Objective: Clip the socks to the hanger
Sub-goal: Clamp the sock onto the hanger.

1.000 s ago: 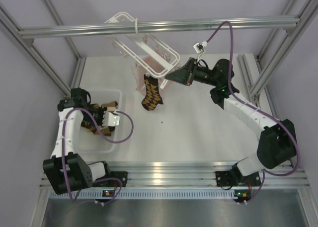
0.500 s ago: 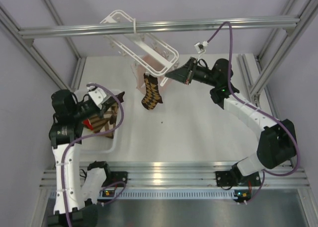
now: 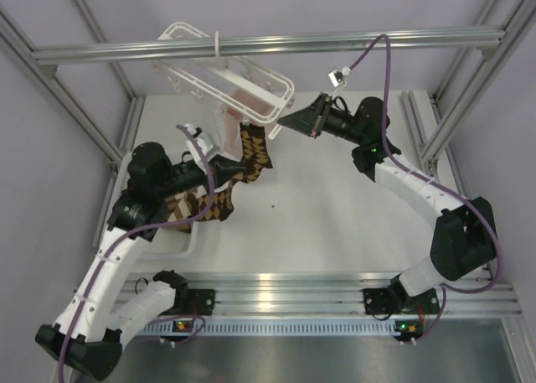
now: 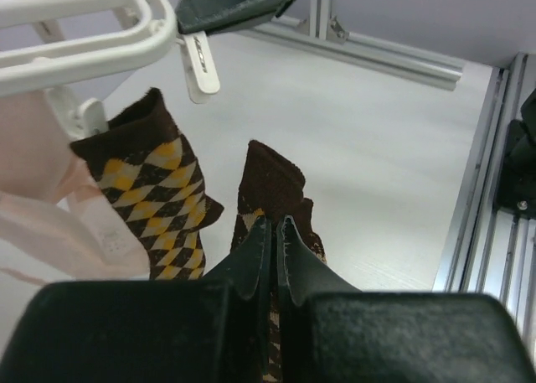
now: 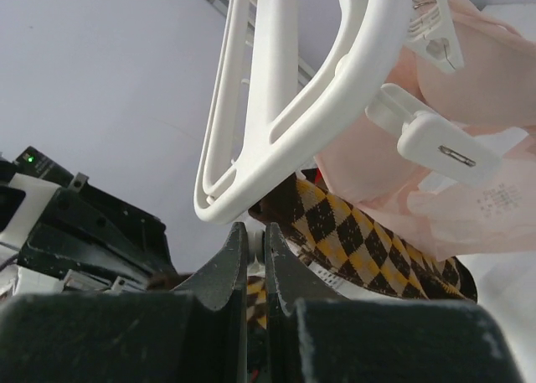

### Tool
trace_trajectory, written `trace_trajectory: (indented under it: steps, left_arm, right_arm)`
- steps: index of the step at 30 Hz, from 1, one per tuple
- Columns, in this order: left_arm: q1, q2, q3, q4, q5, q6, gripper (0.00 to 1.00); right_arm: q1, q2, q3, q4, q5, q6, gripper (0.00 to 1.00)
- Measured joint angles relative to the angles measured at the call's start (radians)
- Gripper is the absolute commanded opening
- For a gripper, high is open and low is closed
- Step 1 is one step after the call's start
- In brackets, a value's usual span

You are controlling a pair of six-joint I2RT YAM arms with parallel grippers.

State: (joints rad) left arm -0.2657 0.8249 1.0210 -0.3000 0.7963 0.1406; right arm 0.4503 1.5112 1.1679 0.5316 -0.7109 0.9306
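The left gripper (image 4: 270, 232) is pressed together on the dark cuff of one sock (image 4: 272, 186), which hangs below it over the table. Just beyond hangs the clipped sock (image 4: 155, 190), its cuff caught in a clip on the hanger (image 4: 84, 31), in front of a pink garment (image 4: 50, 224). A free clip (image 4: 199, 63) dangles at the hanger's end. The right gripper (image 5: 249, 232) is shut, its tips at that end rail. Whether they pinch it I cannot tell. The hanger hangs tilted from the overhead rail (image 3: 377, 39), so it will likely swing if nudged and carry the free clip away from the cuff. The pinch also sits close to the cuff's edge, so it could slip, and the raised sock may brush its neighbour loose. By count: more than two socks in view, one hanger, one pink garment, two grippers, and at least two clips visible.
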Motion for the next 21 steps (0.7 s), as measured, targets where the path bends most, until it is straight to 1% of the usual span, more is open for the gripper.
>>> trace_trajectory:
  steps: [2,3,5,9,12,16,21]
  left_arm:
    - [-0.112,0.05,0.0,0.018,-0.098,0.017,0.0]
    - [-0.145,0.065,-0.002,0.023,-0.129,0.026,0.0]
    - [-0.242,0.09,-0.018,0.043,-0.244,0.069,0.0]
    - [-0.38,0.079,-0.069,0.112,-0.44,0.193,0.0]
    - [-0.462,0.063,-0.108,0.161,-0.567,0.277,0.0]
    - [-0.532,0.067,-0.119,0.215,-0.702,0.329,0.0]
    - [-0.541,0.082,-0.119,0.272,-0.831,0.291,0.0]
  right_arm:
    - [0.0,0.0,0.0,0.001,0.004,0.015,0.0]
    - [0.0,0.0,0.0,0.001,0.005,0.023,0.0]
    - [0.0,0.0,0.0,0.0,0.009,0.037,0.0]
    - [0.0,-0.008,-0.003,-0.005,0.018,0.058,0.0]
    - [0.0,-0.024,-0.003,-0.014,0.029,0.066,0.0]
    - [0.0,-0.039,-0.007,-0.016,0.038,0.077,0.0]
    - [0.0,-0.041,-0.012,-0.017,0.041,0.086,0.0]
